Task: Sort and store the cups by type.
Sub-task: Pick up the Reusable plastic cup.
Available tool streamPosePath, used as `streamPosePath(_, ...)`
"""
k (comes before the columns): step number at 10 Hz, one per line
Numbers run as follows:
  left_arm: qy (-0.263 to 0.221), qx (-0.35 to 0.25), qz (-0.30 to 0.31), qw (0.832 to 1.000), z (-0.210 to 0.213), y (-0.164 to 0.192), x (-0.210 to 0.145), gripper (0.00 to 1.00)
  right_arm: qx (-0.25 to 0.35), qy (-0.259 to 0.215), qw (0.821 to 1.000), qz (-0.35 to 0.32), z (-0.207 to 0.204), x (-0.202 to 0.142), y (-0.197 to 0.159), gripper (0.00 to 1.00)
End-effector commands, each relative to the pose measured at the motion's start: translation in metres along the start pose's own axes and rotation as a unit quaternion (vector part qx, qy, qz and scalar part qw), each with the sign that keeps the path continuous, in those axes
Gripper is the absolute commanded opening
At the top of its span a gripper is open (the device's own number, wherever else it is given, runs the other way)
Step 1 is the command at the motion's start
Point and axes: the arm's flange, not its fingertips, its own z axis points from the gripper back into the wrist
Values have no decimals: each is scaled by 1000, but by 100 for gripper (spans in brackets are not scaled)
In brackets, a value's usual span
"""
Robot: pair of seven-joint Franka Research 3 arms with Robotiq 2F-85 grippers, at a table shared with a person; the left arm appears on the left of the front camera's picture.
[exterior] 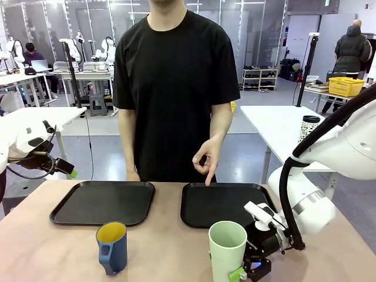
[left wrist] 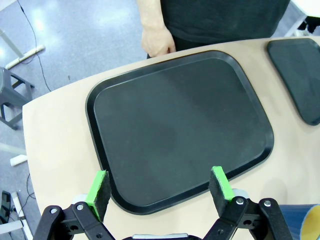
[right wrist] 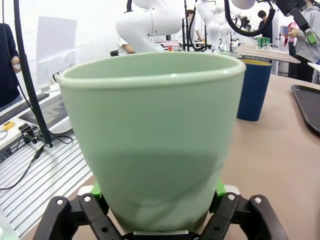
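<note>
The pale mint-green cup (exterior: 227, 249) stands upright on the table near the front edge, before the right tray. My right gripper (exterior: 249, 270) is shut on its lower part; in the right wrist view the cup (right wrist: 155, 135) sits between both green pads (right wrist: 219, 189). The dark blue mug (exterior: 111, 247), yellow inside, stands to the left before the left tray, and its side shows beyond the mint cup (right wrist: 254, 90). My left gripper (exterior: 66, 169) hangs open over the table's left side; its wrist view has it (left wrist: 159, 177) open above the left tray's near edge, holding nothing.
Two black trays lie side by side, left tray (exterior: 64, 211) and right tray (exterior: 194, 205), both bare. A person stands at the far side; one hand (exterior: 207, 161) points a finger down at the right tray's far rim. A speckled travel tumbler (exterior: 308, 126) stands on another table.
</note>
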Motion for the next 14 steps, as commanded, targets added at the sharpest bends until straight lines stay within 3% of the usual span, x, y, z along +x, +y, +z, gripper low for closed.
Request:
streamPosePath(1,-2,0,-2,1000,3,-1,0,100,-2,-6,1000,22,-4,-15,7,73)
streamPosePath(3,-2,0,-2,1000,3,-1,0,100,-28,-27,999,29,-13,1,3,73)
streamPosePath(8,-2,0,-2,1000,3,-1,0,100,-64,-4,997,48,-33,88,11,73)
streamPosePath(14,-2,0,-2,1000,3,-1,0,100,-48,-13,997,63,-26,85,7,73)
